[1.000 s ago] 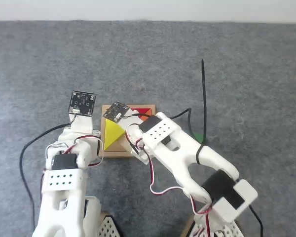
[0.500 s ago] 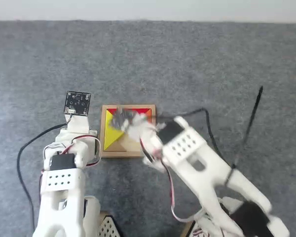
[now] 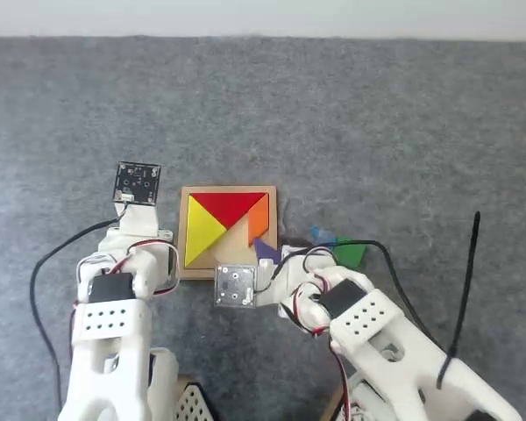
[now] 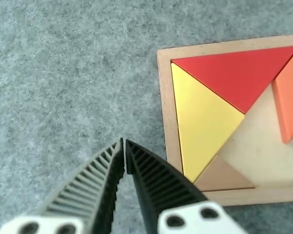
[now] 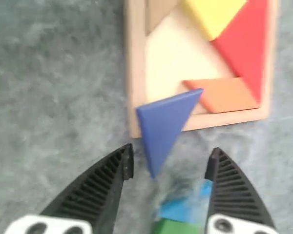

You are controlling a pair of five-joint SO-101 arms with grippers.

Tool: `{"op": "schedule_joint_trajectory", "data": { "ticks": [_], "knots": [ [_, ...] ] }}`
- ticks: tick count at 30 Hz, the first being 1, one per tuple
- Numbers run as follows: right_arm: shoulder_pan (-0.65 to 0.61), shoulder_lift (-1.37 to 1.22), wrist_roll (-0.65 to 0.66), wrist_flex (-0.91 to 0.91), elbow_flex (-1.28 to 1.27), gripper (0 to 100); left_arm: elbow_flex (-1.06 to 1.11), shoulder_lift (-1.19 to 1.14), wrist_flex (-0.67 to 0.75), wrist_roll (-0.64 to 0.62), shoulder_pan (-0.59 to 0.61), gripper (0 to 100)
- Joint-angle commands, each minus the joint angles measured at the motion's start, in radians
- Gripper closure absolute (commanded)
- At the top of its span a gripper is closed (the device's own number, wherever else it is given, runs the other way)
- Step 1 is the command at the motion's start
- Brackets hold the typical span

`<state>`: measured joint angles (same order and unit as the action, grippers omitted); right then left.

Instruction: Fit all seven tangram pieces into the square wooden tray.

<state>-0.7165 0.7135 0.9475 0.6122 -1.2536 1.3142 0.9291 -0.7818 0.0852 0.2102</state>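
Observation:
The square wooden tray (image 3: 182, 263) holds a red triangle (image 3: 231, 206), a yellow triangle (image 3: 202, 235), an orange piece (image 3: 259, 217) and a small tan triangle (image 4: 222, 176). A blue triangle (image 5: 163, 124) lies tilted across the tray's rim (image 5: 134, 63), half inside and half over the carpet. My right gripper (image 5: 171, 153) is open just off that rim, its fingers either side of the triangle's outer tip and apart from it. My left gripper (image 4: 123, 142) is shut and holds nothing, over the carpet beside the tray's opposite side.
A light blue piece (image 3: 321, 235) and a green piece (image 3: 349, 253) lie on the grey carpet to the right of the tray, close to the right arm. A black cable (image 3: 466, 289) curves along the right side.
The right arm has drawn back from over the tray toward the front, uncovering it; the blue triangle now rests on the rim. The left arm shifted slightly left.

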Motion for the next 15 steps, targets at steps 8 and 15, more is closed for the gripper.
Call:
{"op": "schedule_joint_trajectory", "data": {
  "ticks": [8,15],
  "knots": [
    [-0.005,0.030,0.104,-0.067,-0.087,71.2,-0.025,0.015,0.028,-0.006,0.003,98],
    [-0.007,0.030,0.215,-0.068,-0.087,71.1,-0.025,0.015,0.028,-0.006,0.003,98]
  ]
}}
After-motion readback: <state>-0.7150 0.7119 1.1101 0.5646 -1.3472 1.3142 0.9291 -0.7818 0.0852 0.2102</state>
